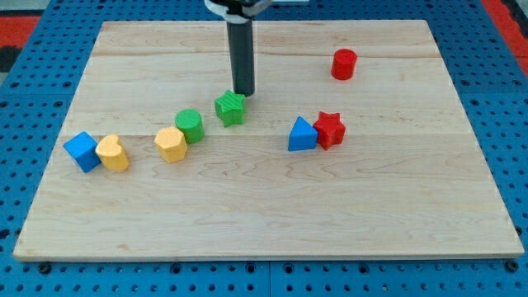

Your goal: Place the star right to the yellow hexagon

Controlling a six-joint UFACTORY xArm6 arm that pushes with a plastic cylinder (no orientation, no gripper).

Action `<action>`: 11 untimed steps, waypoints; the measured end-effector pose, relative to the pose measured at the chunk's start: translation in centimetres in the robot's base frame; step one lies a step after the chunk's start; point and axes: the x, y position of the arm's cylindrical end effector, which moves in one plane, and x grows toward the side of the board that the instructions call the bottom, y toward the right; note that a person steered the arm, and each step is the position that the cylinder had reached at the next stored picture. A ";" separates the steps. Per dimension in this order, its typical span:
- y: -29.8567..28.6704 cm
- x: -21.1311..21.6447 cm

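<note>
A green star (231, 108) lies on the wooden board (264, 214), left of centre. My tip (243, 92) stands just above and right of it, touching or nearly touching its upper right edge. The yellow hexagon (170, 143) lies to the star's lower left. A green cylinder (190, 124) sits between them, against the hexagon's upper right side. A red star (329, 129) lies right of centre, touching a blue triangular block (302, 135) on its left.
A blue cube (82, 151) and a yellow heart-like block (112, 153) touch each other at the view's left. A red cylinder (344, 64) stands at the upper right. Blue pegboard surrounds the board.
</note>
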 end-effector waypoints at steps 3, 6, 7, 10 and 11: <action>-4.8 -2.7; -2.0 4.7; 0.9 4.8; 0.8 8.2; 4.1 7.2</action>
